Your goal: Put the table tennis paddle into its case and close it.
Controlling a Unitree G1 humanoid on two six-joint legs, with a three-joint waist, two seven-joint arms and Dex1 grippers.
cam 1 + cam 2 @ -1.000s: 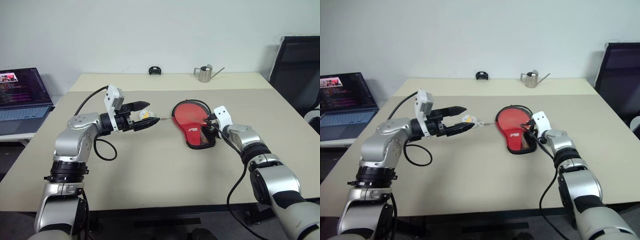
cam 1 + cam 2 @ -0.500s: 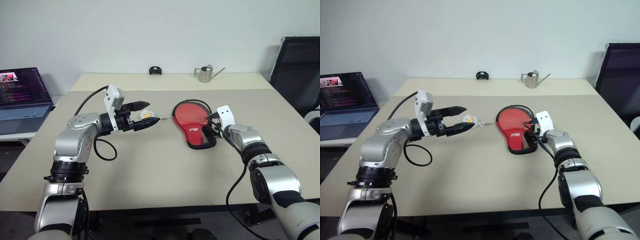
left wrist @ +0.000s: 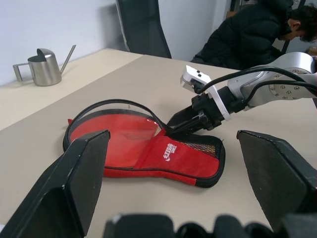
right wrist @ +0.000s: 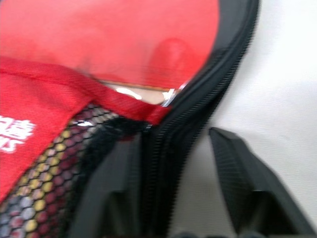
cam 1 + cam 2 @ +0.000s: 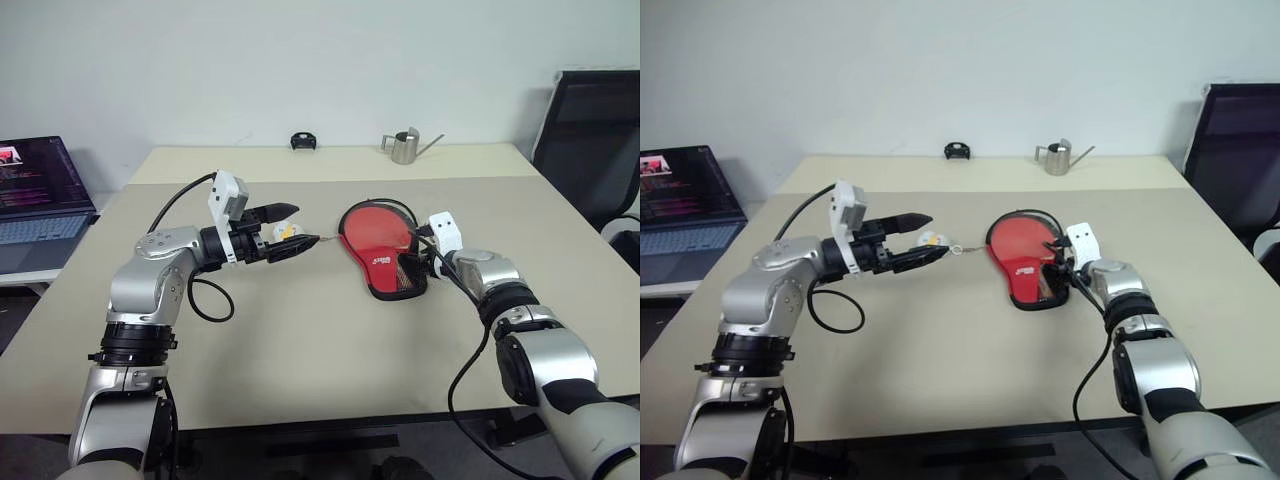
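Observation:
The case (image 5: pixel 392 270) lies on the table's middle right, red side up with its mesh pocket (image 3: pixel 200 148), its round end unzipped. Inside it the table tennis paddle's red face (image 5: pixel 372 228) shows; the handle is hidden under the red flap. My right gripper (image 5: pixel 421 262) is at the case's right rim beside the pocket, and the black zip edge (image 4: pixel 178 148) sits between its two open fingers (image 4: pixel 237 188). My left gripper (image 5: pixel 305 224) hangs above the table left of the case, level and pointing at it. Its fingers (image 3: pixel 74 188) are spread wide and hold nothing.
A small white and yellow thing (image 5: pixel 287 230) on a thin cord lies by the left fingertips. A metal watering can (image 5: pixel 405 147) and a small black item (image 5: pixel 301 140) stand at the far edge. A laptop (image 5: pixel 35 190) sits far left, a black chair (image 5: pixel 590 130) right. A person (image 3: pixel 247 34) sits beyond.
My right gripper backed a little off the case rim, then stayed about there. The left arm has stayed still. The whole view has shifted slightly.

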